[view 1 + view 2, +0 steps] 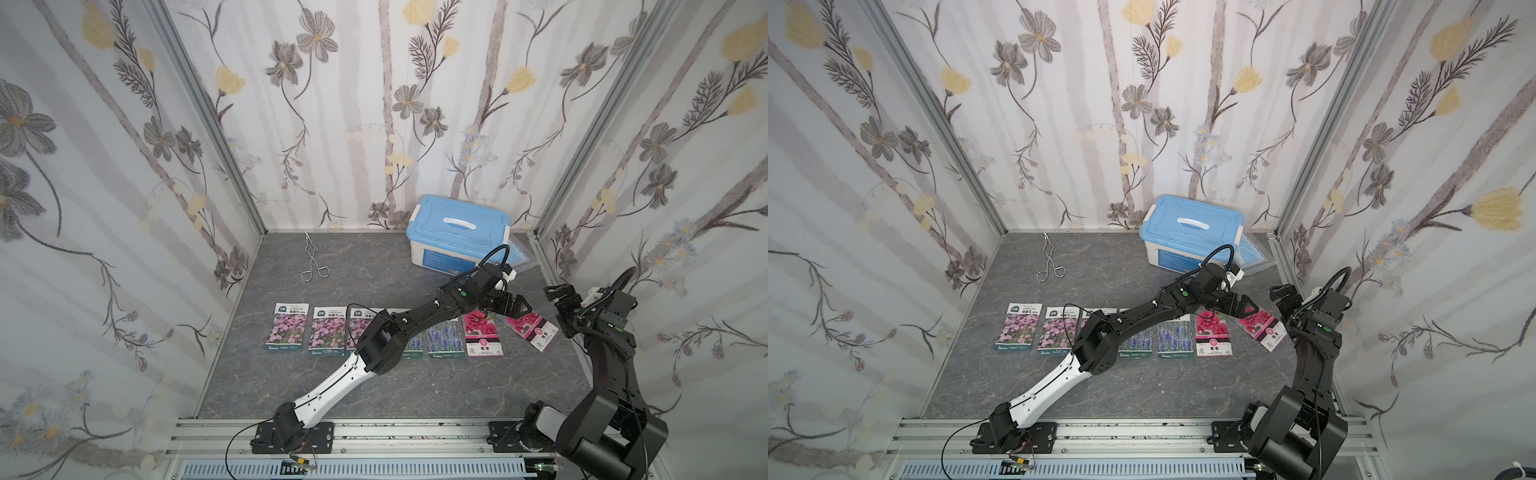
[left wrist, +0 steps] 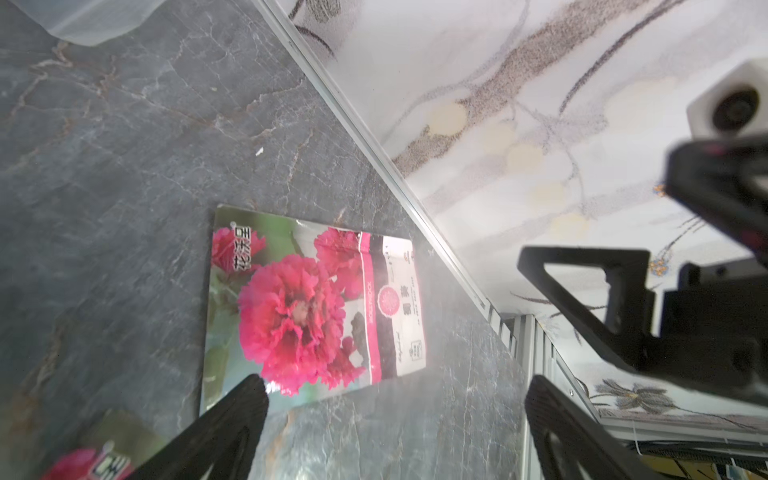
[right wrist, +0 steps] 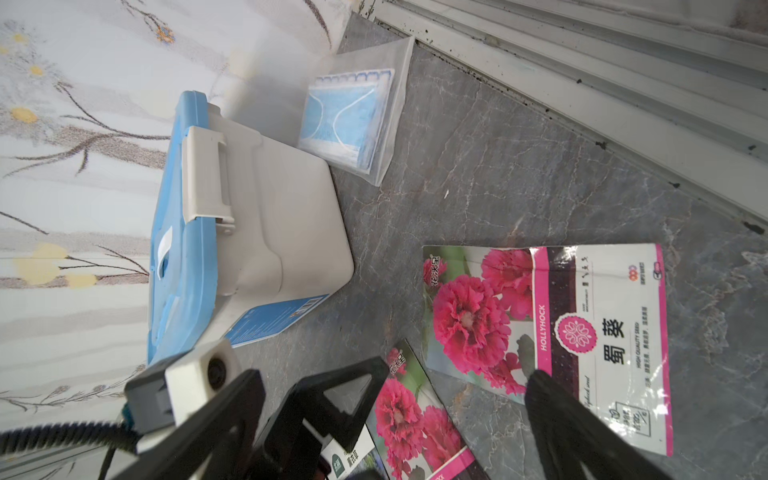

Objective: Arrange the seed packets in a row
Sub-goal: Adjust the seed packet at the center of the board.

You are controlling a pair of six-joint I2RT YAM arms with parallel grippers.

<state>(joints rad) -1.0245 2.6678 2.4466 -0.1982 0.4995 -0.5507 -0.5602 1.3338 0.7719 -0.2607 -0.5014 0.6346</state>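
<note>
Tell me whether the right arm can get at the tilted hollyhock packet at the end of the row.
Probably yes: the open right gripper hangs right beside the tilted packet, which lies flat with nothing on it. The open left gripper hovers over the packet's corner and may crowd it.

Top views high; close wrist views share packet [image 2: 311,303].

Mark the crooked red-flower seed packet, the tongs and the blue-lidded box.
crooked seed packet [image 1: 531,328], in a top view, its middle.
tongs [image 1: 312,258], in a top view, where the arms cross.
box [image 1: 436,214], in a top view, blue lid beside the handle.
</note>
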